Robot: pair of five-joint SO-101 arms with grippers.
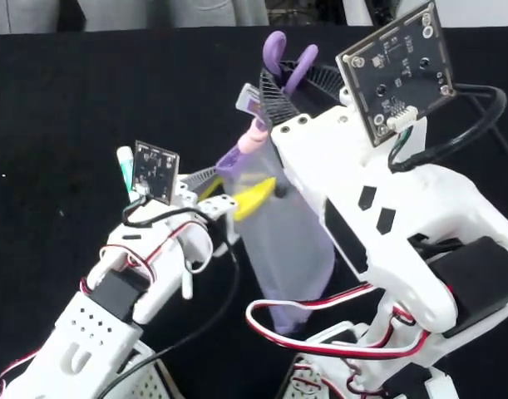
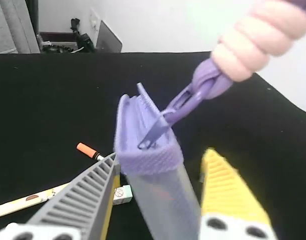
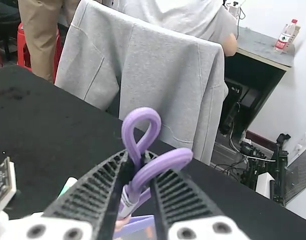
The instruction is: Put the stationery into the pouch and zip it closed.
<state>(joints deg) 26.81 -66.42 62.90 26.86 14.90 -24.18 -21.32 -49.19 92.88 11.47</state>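
A translucent purple pouch (image 1: 291,241) hangs tilted above the black table. My left gripper (image 1: 229,187) is closing on it just below its purple zip band (image 2: 145,160), with a grey finger on one side and a yellow finger (image 2: 225,190) on the other. The zip's pull cord carries a pink ribbed charm (image 2: 263,40) and ends in purple loops (image 3: 142,130). My right gripper (image 3: 140,167) is shut on those loops above the pouch's mouth (image 1: 295,79). An orange-capped pen (image 2: 87,150) and a long white pen (image 2: 22,202) lie on the table beside the pouch.
A white and green pen (image 1: 124,170) lies on the black table (image 1: 62,108) beyond the left arm's camera board. A grey garment (image 3: 142,65) hangs over a chair past the table's far edge. The table's left side has free room.
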